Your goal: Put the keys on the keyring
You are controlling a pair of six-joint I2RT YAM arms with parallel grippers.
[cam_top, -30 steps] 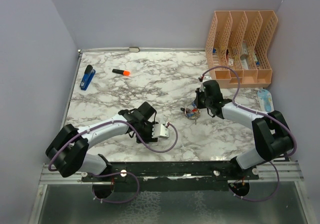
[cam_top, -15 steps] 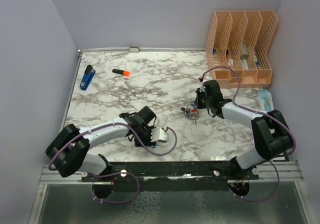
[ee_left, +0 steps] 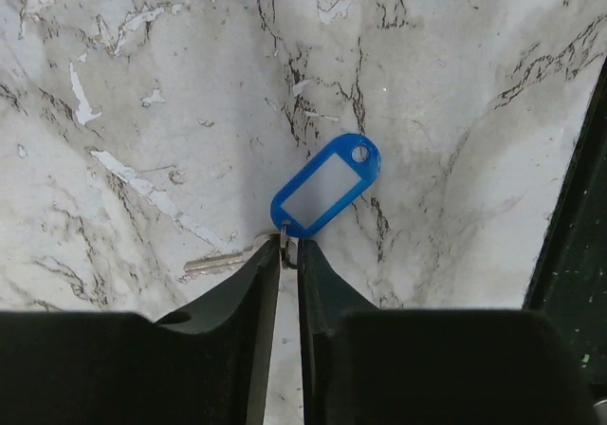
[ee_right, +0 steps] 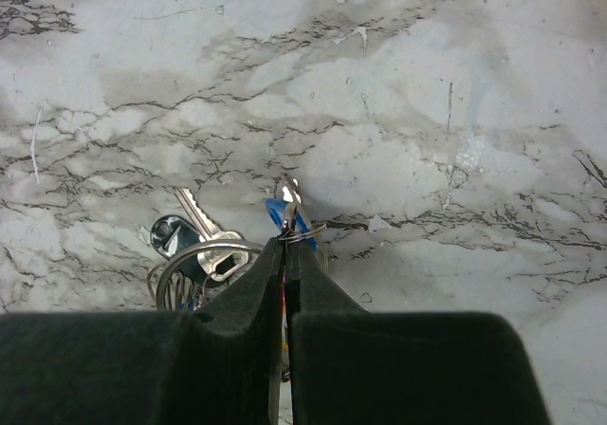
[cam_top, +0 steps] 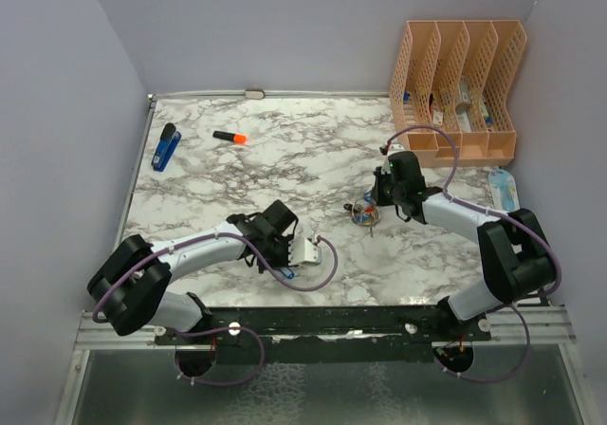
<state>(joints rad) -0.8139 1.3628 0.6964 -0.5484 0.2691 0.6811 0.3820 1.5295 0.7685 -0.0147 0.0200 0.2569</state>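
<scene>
Bright, even, diffuse light; soft shadows; sharp wrist views

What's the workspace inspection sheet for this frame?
Surface: marble-pattern table, no spills seen.
Job's things: blue-tagged key on table near front edge; keyring cluster right of centre.
Clutter: blue stapler, orange marker far left; peach file organizer far right.
End effectors: left end effector shut on blue-tagged key's small ring; right end effector shut on keyring cluster's edge ring.
Cables: purple cable loops beside left wrist.
Surroundings: plain walls; nothing else seen.
</scene>
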